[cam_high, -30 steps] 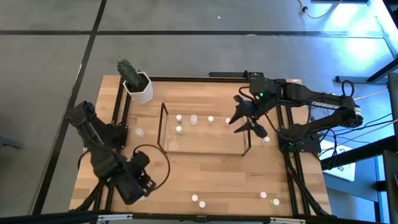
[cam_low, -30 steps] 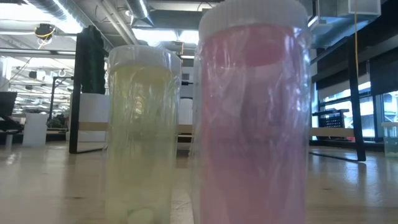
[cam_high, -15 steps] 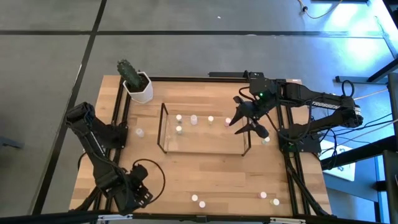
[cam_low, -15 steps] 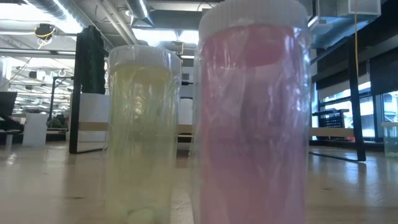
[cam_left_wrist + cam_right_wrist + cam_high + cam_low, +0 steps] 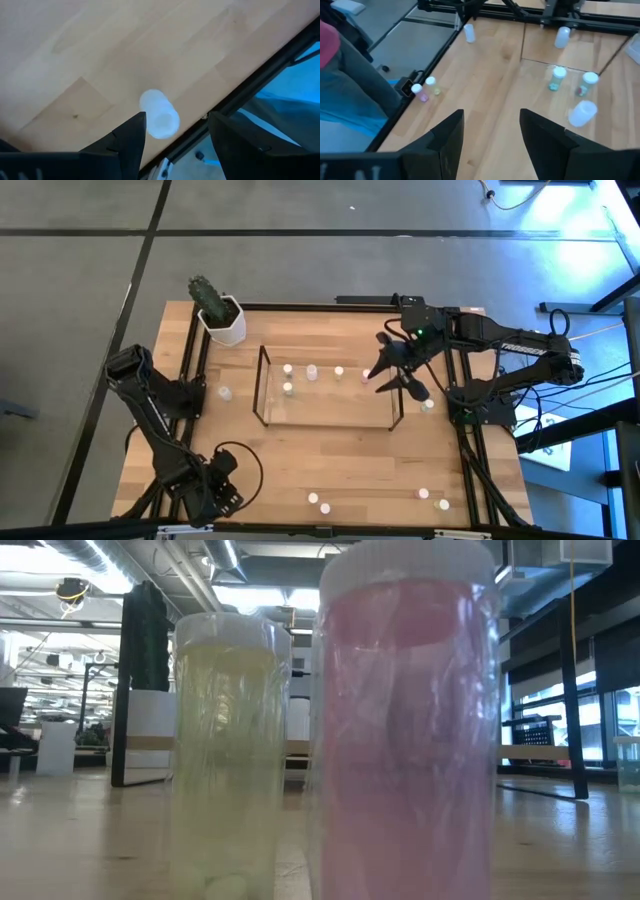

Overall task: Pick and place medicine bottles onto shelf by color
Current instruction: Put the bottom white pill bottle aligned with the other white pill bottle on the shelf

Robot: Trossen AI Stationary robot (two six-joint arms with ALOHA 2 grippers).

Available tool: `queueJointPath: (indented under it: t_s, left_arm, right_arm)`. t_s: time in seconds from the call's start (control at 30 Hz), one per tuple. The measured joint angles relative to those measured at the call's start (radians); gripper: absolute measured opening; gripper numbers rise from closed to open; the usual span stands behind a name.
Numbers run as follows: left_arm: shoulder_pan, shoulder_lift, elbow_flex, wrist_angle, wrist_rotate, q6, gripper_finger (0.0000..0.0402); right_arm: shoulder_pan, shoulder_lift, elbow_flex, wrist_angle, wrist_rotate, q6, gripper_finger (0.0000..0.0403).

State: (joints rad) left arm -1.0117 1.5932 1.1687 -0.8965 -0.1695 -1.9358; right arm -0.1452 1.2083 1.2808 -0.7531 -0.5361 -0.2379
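Note:
Pale medicine bottles stand upright on the wooden table. Several are inside the clear wire-framed shelf (image 5: 330, 420), among them a white one (image 5: 311, 372) and a pink one (image 5: 366, 376). My left gripper (image 5: 215, 492) hangs open, pointing down, low over the table's near left corner. A white bottle (image 5: 159, 113) shows between its fingers (image 5: 131, 134), close to one of them and untouched. My right gripper (image 5: 395, 380) waits open above the shelf's right end, with nothing between its fingers (image 5: 491, 115). The low view is filled by a yellowish bottle (image 5: 225, 750) and a pink bottle (image 5: 405, 720).
A white pot with a cactus (image 5: 220, 315) stands at the far left corner. Loose bottles stand left of the shelf (image 5: 224, 393), right of it (image 5: 430, 405), and along the near edge (image 5: 313, 499) (image 5: 423, 494). The table's dark edge rail (image 5: 235, 95) runs close to the left gripper.
My left gripper has sunk toward the table and gone toward its near left corner, still open. The right arm has kept still, and no bottle has moved.

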Motion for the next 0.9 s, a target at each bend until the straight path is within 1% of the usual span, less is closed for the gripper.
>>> queueJointPath:
  t_s: [0.17,0.27,0.5,0.63,0.77,0.9]
  left_arm:
    - [-0.015,0.0,-0.037,0.025,0.0,-0.001,0.0208]
    - [-0.02,0.0,-0.057,0.054,0.0,-0.001,0.0208]
    - [-0.02,0.002,-0.059,0.055,0.0,0.007,0.0208]
    - [-0.022,0.024,-0.059,0.06,-0.003,0.009,0.0208]
    - [-0.028,0.058,-0.059,0.1,0.005,0.039,0.0208]
    - [-0.028,0.081,-0.059,0.101,0.008,0.065,0.0208]
  right_arm:
    - [0.0,0.0,0.0,0.0,0.002,0.001,0.0195]
    - [0.0,0.0,0.0,-0.001,-0.019,0.001,0.0195]
    - [0.0,0.0,0.0,-0.001,-0.031,0.024,0.0195]
    - [0.0,0.0,0.0,-0.002,-0.032,0.023,0.0195]
    - [0.0,0.0,0.0,-0.004,-0.033,0.024,0.0195]
    - [0.0,0.0,0.0,-0.005,-0.033,0.023,0.0195]
